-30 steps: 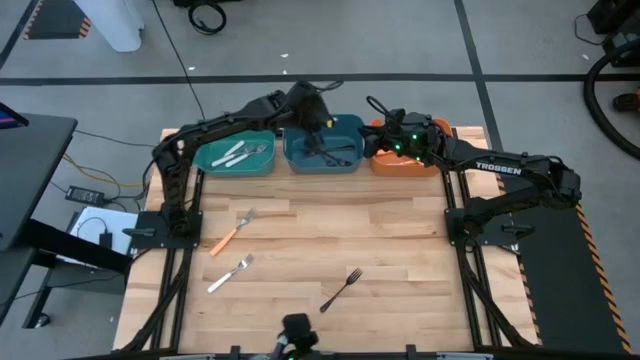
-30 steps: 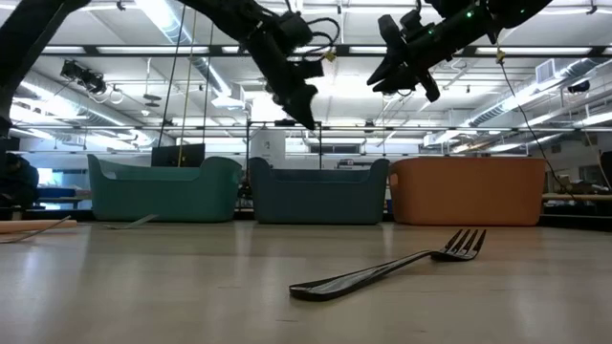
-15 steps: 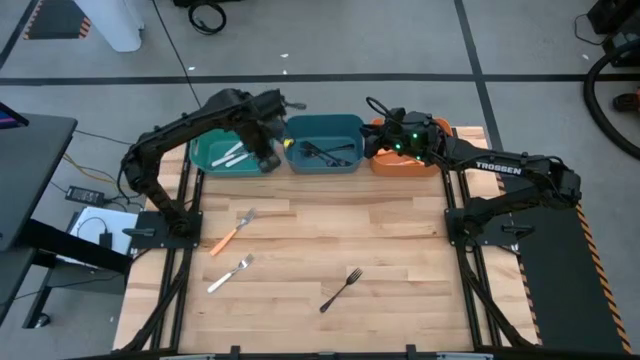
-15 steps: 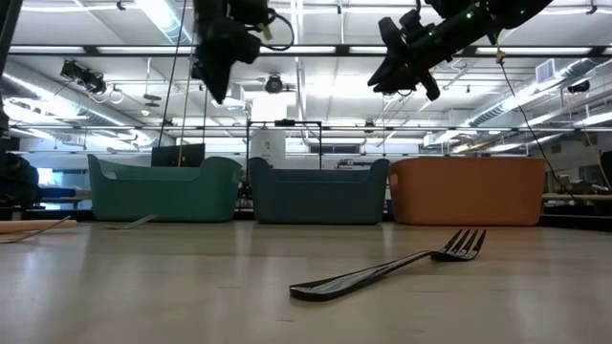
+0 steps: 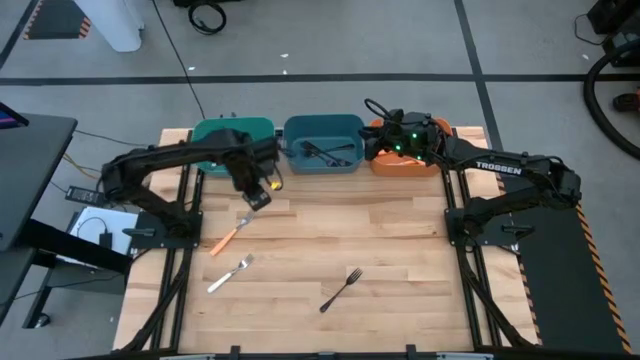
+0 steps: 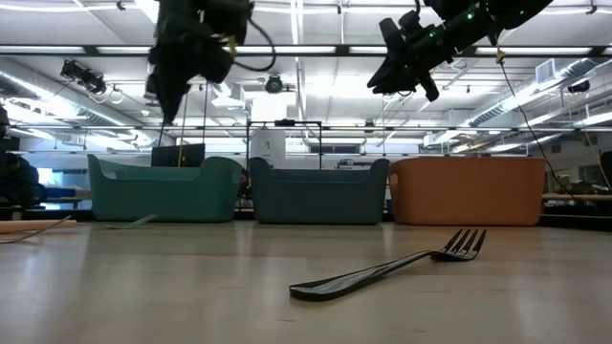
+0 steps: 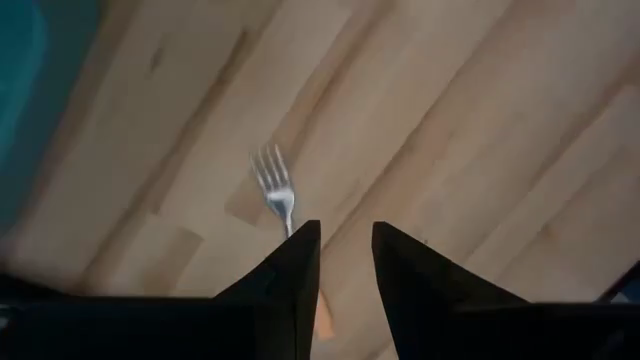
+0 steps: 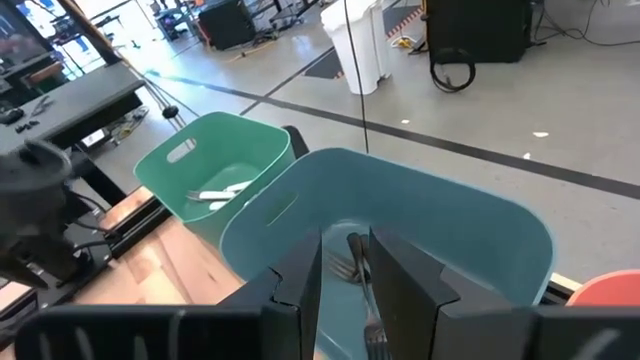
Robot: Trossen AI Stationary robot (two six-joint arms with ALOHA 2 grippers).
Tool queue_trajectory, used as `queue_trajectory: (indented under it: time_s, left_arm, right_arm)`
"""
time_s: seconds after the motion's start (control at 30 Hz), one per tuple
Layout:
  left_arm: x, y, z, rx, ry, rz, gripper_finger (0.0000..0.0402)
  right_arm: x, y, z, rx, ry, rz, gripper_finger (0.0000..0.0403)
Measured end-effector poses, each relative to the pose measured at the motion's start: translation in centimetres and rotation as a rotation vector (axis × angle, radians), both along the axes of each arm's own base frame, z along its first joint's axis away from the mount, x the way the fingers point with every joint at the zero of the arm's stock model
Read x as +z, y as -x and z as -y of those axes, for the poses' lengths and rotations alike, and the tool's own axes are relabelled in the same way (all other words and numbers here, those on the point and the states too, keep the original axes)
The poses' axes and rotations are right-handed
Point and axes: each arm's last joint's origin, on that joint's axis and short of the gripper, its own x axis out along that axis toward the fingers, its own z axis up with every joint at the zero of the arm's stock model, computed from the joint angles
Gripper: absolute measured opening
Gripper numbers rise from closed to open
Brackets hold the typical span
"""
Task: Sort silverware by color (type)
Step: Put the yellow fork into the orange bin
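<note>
Three pieces of silverware lie flat on the wooden table: an orange-handled fork (image 5: 232, 232), a white fork (image 5: 230, 272) and a black fork (image 5: 342, 288) (image 6: 382, 268). My left gripper (image 5: 258, 197) (image 7: 345, 250) hangs open, pointing down, in front of the teal bin (image 5: 232, 135), just above and beyond the orange-handled fork's silver head (image 7: 273, 182). My right gripper (image 5: 372, 140) (image 8: 345, 265) is open, held high over the blue bin (image 5: 322, 145), nothing between its fingers. White pieces (image 8: 215, 192) lie in the teal bin, black ones (image 5: 325, 152) in the blue bin.
The teal, blue and orange bin (image 5: 400, 162) stand in a row along the table's far edge. The table's middle and right half (image 5: 400, 250) show bare wood. A desk with cables (image 5: 90, 195) stands off the table's left side.
My left gripper has swung from above the blue bin toward the table's left, past the teal bin, and toward the near edge. It now hangs over the table in front of the teal bin and has tipped to point straight down. My right arm has kept still.
</note>
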Motion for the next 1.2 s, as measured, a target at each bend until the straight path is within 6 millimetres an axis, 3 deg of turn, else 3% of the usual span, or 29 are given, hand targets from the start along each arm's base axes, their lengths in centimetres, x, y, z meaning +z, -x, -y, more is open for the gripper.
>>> queue_trajectory:
  time_s: [0.33,0.6,0.87,1.2]
  left_arm:
    - [-6.1,4.2,2.7,0.2,0.032,-0.039,0.0103]
    - [-10.0,6.0,4.8,0.169,0.042,-0.108,0.0103]
    - [-12.2,6.1,5.3,0.273,0.01,-0.065,0.0103]
    - [-13.0,6.2,5.2,0.28,-0.024,-0.027,0.0103]
  right_arm:
    - [0.0,0.0,0.0,-0.001,-0.002,0.002,0.0094]
    - [0.0,0.0,0.0,-0.008,-0.009,0.008,0.0094]
    - [0.0,0.0,0.0,-0.009,-0.01,0.009,0.0094]
    - [0.0,0.0,0.0,-0.022,-0.047,0.035,0.0094]
